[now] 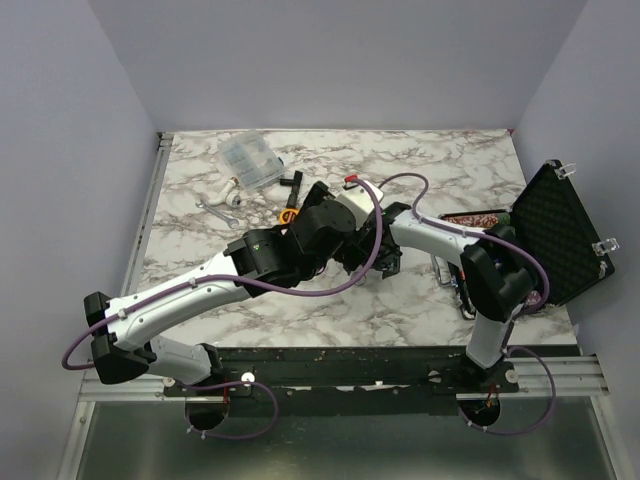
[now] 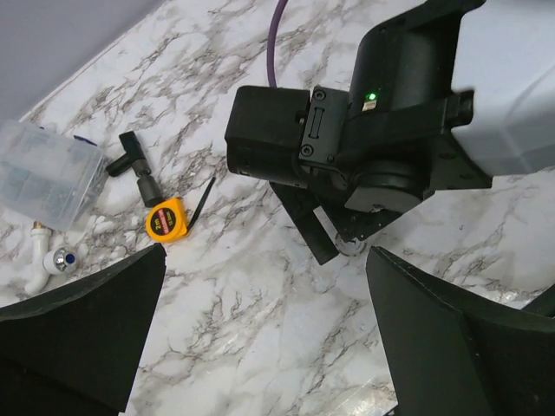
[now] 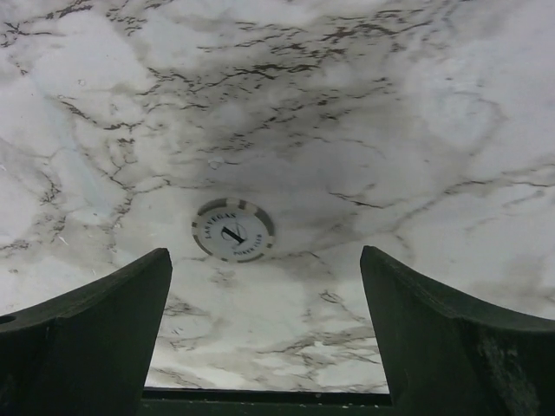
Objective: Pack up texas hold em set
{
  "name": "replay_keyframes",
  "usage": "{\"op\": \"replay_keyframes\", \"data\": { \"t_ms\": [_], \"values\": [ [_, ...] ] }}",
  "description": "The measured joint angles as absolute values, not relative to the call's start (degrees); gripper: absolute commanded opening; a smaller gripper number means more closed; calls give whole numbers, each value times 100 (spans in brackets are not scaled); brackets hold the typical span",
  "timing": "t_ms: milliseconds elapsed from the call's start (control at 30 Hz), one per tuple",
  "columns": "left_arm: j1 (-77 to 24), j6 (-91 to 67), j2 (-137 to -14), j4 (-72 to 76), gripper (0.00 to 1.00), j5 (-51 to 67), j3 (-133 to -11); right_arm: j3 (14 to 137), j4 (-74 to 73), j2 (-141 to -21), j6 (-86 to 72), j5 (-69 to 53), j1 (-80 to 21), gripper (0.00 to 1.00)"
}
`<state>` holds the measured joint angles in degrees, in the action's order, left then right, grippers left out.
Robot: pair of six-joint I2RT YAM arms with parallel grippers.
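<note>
Right hand [image 3: 265, 260]: fingers spread wide, nothing held. White poker chip [image 3: 232, 231] lies flat on the marble table [image 3: 416, 104] directly beneath it, between the two fingers and touching neither.

Left hand [image 2: 264, 286]: also wide open and empty. It hangs close beside the right hand over mid-table.

Black briefcase [image 1: 560, 235] sits at the table's right edge with its lid raised and foam showing. Chip rows [image 1: 475, 218] show a reddish strip of chips. The right arm covers most of the tray, so how full it is I cannot tell. The case is well apart from the loose chip.

Not of the set: orange tape measure [image 1: 288, 213], clear plastic box [image 1: 248, 160], white pipe fitting [image 1: 225, 195], grouped toward the far left.

Progress, my judgement: near the end. Some chips are stowed. This one needs grasping and carrying to the case. Card box and other discs are not visible. The lid is not yet shut.
</note>
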<state>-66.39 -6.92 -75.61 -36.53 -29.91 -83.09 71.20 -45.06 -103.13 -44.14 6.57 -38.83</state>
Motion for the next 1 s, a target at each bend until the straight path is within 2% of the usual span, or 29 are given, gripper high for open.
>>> {"op": "replay_keyframes", "data": {
  "t_ms": [267, 533, 1000],
  "values": [
    [-6611, -794, -7572, -3671, 98, -3312, -8311, 7902, -4709, -11279, -4713, 534, -4160, 82],
    [-6602, -799, -7570, -3697, 98, -3395, -8311, 8079, -4971, -11432, -4847, 541, -4283, 65],
    [-6602, -797, -7564, -3697, 98, -3406, -8311, 8256, -5229, -11585, -4952, 589, -4351, 60]
  ]
}}
